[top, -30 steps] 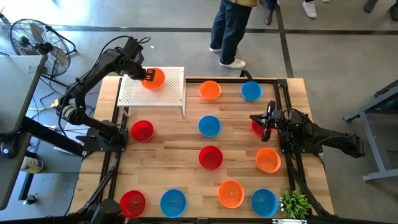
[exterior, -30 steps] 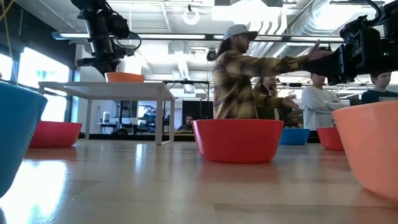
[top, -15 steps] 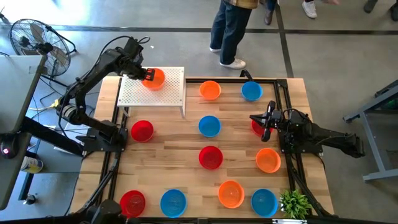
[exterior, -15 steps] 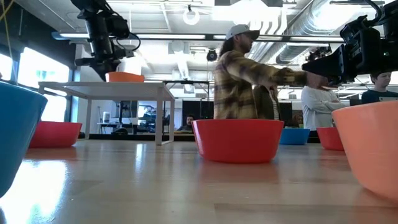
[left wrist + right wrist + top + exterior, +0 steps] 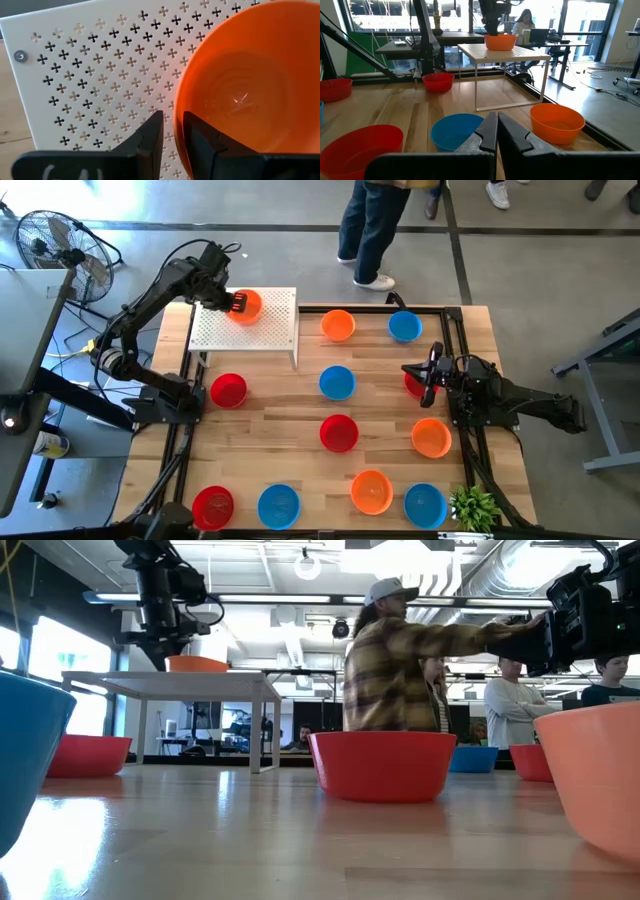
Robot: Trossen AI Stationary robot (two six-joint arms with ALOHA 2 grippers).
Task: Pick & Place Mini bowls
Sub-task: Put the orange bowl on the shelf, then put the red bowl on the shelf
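An orange mini bowl (image 5: pixel 246 306) is seen sitting on the white perforated board (image 5: pixel 245 332), a small raised platform on thin white legs at the far left of the wooden table (image 5: pixel 280 450). The left gripper (image 5: pixel 171 131) is opening at this bowl's rim, one finger (image 5: pixel 150 137) outside the wall and the other inside. The board's surface, patterned with small cross-shaped holes, is visible just beside the jaws.

The right gripper (image 5: pixel 496 130) is held above the table's right side with its jaws pressed together and nothing between them. Ahead of these jaws a blue bowl (image 5: pixel 456 131) and an orange bowl (image 5: pixel 556 121) are found, with a red bowl (image 5: pixel 361 148) to one side; the raised board is seen further off.

The remaining bowls are spread well apart over the light wood planks, which are bordered by a black frame. A small green plant (image 5: pixel 474 507) is placed at the near right corner.

Beyond the table, grey flooring and a standing fan (image 5: pixel 55 240) are seen. A person in a plaid shirt (image 5: pixel 395 665) is visible in the room, under exposed ducts and ceiling lights.
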